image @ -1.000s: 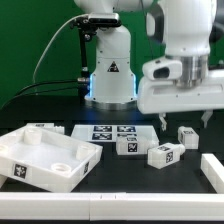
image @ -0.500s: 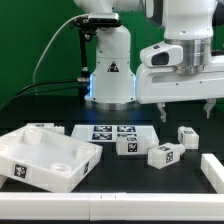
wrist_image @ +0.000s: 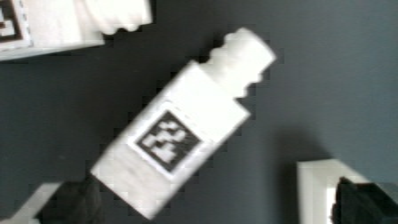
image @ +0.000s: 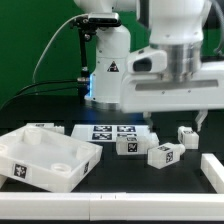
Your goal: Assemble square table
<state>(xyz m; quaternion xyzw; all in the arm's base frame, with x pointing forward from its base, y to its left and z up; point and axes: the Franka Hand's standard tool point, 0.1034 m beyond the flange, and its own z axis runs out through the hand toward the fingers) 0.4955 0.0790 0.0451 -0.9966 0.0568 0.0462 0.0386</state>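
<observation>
One leg lying flat, long axis horizontal, tag upward.

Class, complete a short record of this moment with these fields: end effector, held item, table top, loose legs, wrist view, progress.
end effector: open, hovering over the loose parts
held item: none
table top: white tray lying rim up on the exterior view's left
loose legs: three tagged legs lie apart on the exterior view's right
wrist view: one tagged leg lies directly below
progress: no leg seen attached
</observation>
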